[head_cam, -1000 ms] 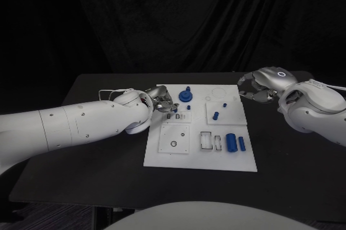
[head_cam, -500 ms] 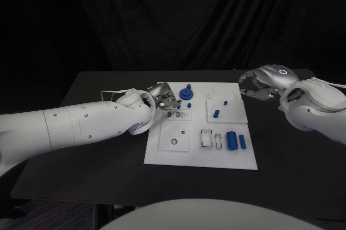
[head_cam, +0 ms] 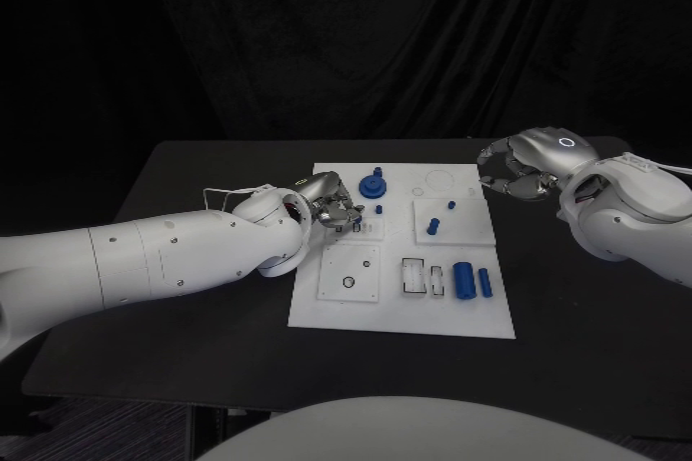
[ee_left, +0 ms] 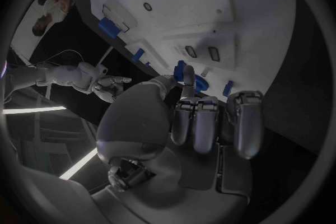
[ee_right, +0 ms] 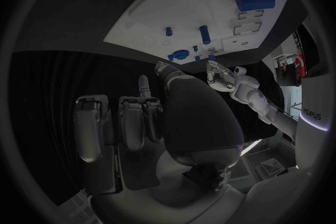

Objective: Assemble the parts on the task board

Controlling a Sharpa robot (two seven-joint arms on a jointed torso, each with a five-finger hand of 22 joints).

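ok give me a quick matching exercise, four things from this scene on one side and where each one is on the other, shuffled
Things:
1. left hand
2. right hand
3. blue gear
4. large blue cylinder

Places:
A. over the table just off the board's far right corner
B. lying on the board's near right part
C. on the board's far edge, just beside the left hand
D. over the board's far left part

Pairs: 1-D, 2-A, 3-C, 4-B
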